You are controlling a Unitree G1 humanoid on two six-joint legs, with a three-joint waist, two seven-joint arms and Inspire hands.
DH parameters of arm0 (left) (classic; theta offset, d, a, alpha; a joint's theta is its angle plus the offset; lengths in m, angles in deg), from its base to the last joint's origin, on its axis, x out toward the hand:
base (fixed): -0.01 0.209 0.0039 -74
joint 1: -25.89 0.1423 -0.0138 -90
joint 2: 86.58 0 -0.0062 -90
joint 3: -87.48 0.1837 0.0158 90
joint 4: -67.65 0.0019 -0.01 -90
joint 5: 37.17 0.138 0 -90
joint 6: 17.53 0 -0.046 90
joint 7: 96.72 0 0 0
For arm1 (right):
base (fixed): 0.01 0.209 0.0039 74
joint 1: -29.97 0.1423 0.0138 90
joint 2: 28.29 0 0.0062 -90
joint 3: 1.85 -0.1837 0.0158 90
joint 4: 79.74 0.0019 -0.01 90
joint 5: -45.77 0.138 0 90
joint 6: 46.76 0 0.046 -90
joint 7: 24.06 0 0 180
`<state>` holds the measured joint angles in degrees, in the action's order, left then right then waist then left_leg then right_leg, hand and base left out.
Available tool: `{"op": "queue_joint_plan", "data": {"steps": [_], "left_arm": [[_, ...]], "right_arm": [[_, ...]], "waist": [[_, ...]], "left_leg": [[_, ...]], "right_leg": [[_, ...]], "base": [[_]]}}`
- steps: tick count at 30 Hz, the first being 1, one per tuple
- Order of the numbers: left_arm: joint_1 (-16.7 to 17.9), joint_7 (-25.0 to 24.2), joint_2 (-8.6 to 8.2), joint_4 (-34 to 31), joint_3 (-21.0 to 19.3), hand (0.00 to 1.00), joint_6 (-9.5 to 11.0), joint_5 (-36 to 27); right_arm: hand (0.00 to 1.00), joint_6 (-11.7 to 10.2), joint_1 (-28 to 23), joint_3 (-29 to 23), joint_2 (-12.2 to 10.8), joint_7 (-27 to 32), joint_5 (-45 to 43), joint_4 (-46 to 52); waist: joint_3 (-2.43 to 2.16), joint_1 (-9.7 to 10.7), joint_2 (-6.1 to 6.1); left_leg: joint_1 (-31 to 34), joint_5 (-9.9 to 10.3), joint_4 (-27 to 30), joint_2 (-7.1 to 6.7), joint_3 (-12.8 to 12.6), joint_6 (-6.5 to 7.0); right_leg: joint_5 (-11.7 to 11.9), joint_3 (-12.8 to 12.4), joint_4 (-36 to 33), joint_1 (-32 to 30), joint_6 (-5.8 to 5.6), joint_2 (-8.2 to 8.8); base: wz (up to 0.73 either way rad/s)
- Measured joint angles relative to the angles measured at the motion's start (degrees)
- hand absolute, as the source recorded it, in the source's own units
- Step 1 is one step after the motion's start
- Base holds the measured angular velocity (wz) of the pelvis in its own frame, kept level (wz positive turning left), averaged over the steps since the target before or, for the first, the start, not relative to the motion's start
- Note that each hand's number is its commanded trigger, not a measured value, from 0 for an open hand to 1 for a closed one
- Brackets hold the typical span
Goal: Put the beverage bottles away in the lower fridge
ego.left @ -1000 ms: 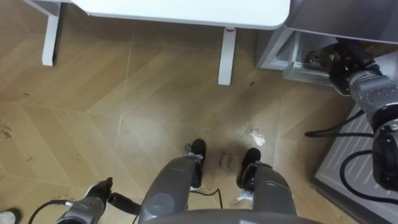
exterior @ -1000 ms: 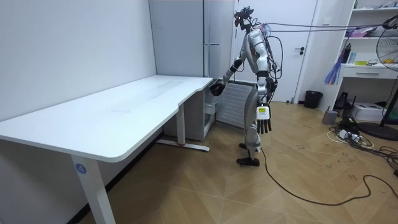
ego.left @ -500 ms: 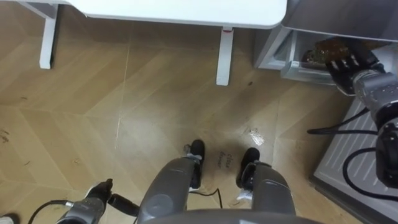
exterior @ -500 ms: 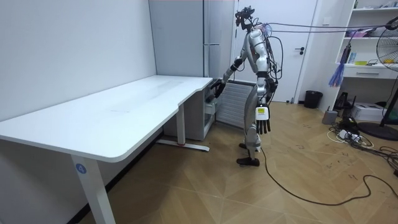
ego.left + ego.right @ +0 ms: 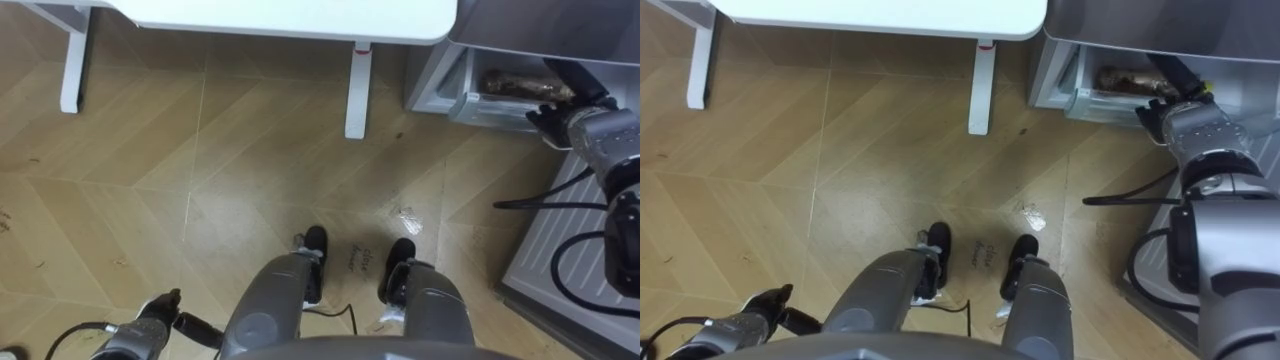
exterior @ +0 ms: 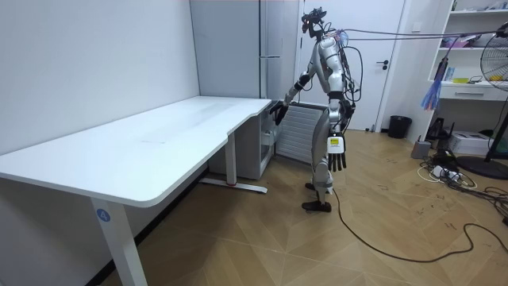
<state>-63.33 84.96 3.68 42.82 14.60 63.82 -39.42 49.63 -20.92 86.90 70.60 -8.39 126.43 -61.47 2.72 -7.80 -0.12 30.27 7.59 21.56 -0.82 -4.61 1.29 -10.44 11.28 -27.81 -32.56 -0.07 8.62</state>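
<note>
— Biggest first?
— White tabletop (image 6: 159, 139) along the wall; tall grey fridge (image 6: 270, 48) just beside, lower compartment (image 5: 455, 95) open.
— Drinks?
— Brownish drinks (image 5: 505, 85), lying inside that compartment.
— Hands?
— Right hand (image 5: 565, 95) reaching in just beside them, fingers straight, apart, clamped on nothing. Left hand (image 6: 339, 161) hanging by the thigh, fingers straight too.

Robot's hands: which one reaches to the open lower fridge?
The right hand, stretched out to the lower fridge, which is open; the left hand hangs low at its side.
</note>
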Motion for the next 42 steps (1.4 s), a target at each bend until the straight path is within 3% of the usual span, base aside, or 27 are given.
{"op": "queue_joint_plan", "data": {"steps": [14,23,29,32,34,42], "left_arm": [[0.01,-0.16,0.00,-0.03,-0.09,0.00,0.25,-0.52],[0.09,-0.22,-0.02,-0.04,-0.53,0.00,1.33,-0.49],[0.43,-0.13,0.02,-1.10,-2.56,0.00,1.66,-0.64],[0.60,-0.06,0.01,-0.99,-2.86,0.00,1.83,-1.82],[0.79,0.13,0.03,-0.96,-3.49,0.00,2.74,-2.51],[2.06,0.53,0.03,-0.70,-3.65,0.00,3.77,-3.92]], "right_arm": [[0.00,-0.04,-0.56,0.17,-0.02,-1.32,0.23,-0.80],[0.00,-0.79,-4.42,-0.08,-0.01,-5.40,-1.36,-0.75],[0.00,-2.50,-9.46,0.03,1.09,-8.69,-3.78,0.55],[0.00,-3.19,-12.06,-0.02,1.07,-10.48,-4.33,0.51],[0.00,-3.26,-14.39,-0.05,1.08,-11.47,-4.27,0.54],[0.00,-4.00,-18.49,-0.17,0.52,-11.13,-3.94,-1.36]], "waist": [[-0.04,-0.39,0.11],[-0.18,0.53,0.31],[-0.88,1.85,0.91],[-1.49,2.77,0.95],[-1.71,3.00,0.91],[-2.00,4.54,1.24]], "left_leg": [[-1.60,0.00,-0.47,0.07,0.01,0.00],[-4.19,0.05,-0.92,0.10,1.49,-0.02],[-6.30,0.53,-0.89,0.54,1.75,0.03],[-7.70,0.92,-0.86,0.76,1.51,-0.05],[-8.47,1.10,-0.94,1.10,1.31,-0.26],[-9.76,0.86,-1.55,1.85,1.26,-0.65]], "right_leg": [[0.25,-0.14,1.12,1.79,-0.08,-0.81],[0.51,1.33,3.46,6.15,-0.28,-1.06],[1.66,1.98,6.14,9.71,-0.56,-2.01],[1.66,1.87,6.26,11.04,-0.56,-2.22],[1.76,1.35,6.79,11.62,-0.39,-2.69],[2.55,1.25,8.35,13.17,0.12,-3.67]], "base": [[0.00],[0.07],[-0.03],[-0.04],[-0.11],[-0.02]]}}
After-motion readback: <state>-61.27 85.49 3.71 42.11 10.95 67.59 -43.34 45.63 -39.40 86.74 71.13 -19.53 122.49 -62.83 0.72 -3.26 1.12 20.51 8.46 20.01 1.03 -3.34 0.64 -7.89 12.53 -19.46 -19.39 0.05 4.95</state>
